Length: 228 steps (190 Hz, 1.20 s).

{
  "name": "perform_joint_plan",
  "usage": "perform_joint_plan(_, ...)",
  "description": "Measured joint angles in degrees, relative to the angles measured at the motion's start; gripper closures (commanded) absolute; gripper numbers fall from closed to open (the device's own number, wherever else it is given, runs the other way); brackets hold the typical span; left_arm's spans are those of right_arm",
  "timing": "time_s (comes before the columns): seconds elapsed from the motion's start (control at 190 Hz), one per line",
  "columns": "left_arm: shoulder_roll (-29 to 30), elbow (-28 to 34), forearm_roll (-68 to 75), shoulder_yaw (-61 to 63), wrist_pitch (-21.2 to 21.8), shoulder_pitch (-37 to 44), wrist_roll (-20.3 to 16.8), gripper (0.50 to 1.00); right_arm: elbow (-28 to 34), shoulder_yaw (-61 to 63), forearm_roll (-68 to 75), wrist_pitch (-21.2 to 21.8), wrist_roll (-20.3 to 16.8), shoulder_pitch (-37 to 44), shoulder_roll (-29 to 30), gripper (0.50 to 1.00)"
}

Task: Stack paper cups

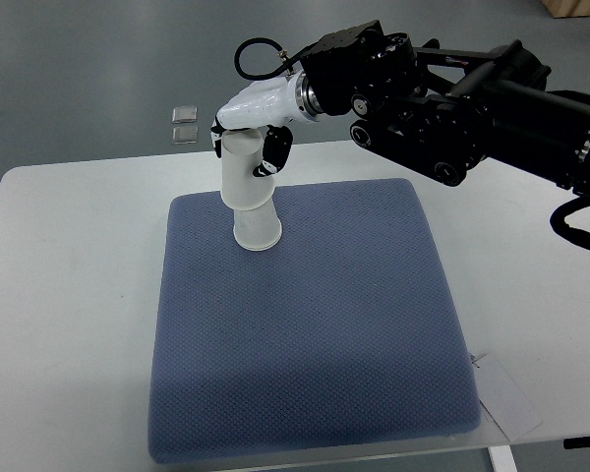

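A stack of white paper cups (251, 197) stands upside down at the far left part of the blue mat (305, 334), leaning slightly. My right hand (251, 143), white with black fingers, comes in from the right on a black arm (452, 103) and is shut on the upper cup of the stack. The stack's wide rim (257, 236) rests on or just above the mat; I cannot tell which. The left arm does not show.
The mat lies on a white table (69, 295). Two small clear square pieces (184, 123) lie on the grey floor beyond the table's far edge. A white card (506, 398) sits at the mat's near right corner.
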Motion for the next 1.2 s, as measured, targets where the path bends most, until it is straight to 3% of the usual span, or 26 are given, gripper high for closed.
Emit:
perform_joint_plan(0.063,0.0,0.0,0.0,0.0,0.0,0.0,0.0,0.5,0.0,-0.2,0.0,0.0,0.0,-0.2,0.0,0.807)
perform_joint_plan(0.205,0.0,0.0,0.0,0.0,0.0,0.0,0.0,0.5,0.0,-0.2,0.0,0.3,0.0,-0.6,0.0,0.673)
perform_joint_plan(0.278,0.0,0.0,0.0,0.0,0.0,0.0,0.0,0.5,0.0,-0.2,0.0,0.6,0.0,-0.7,0.0,0.64)
perform_joint_plan(0.767,0.0,0.0,0.0,0.0,0.0,0.0,0.0,0.5,0.1,0.8,1.0,0.0,0.0,-0.9,-2.0,0.619)
perform_joint_plan(0.961,0.0,0.0,0.0,0.0,0.0,0.0,0.0,0.5,0.0,6.1,7.9,-0.2,-0.4,-2.2,-8.9,0.619)
perform_joint_plan(1.197,0.0,0.0,0.0,0.0,0.0,0.0,0.0,0.5,0.0,14.3,28.5,-1.1,-5.4,-9.9,-19.7,0.624)
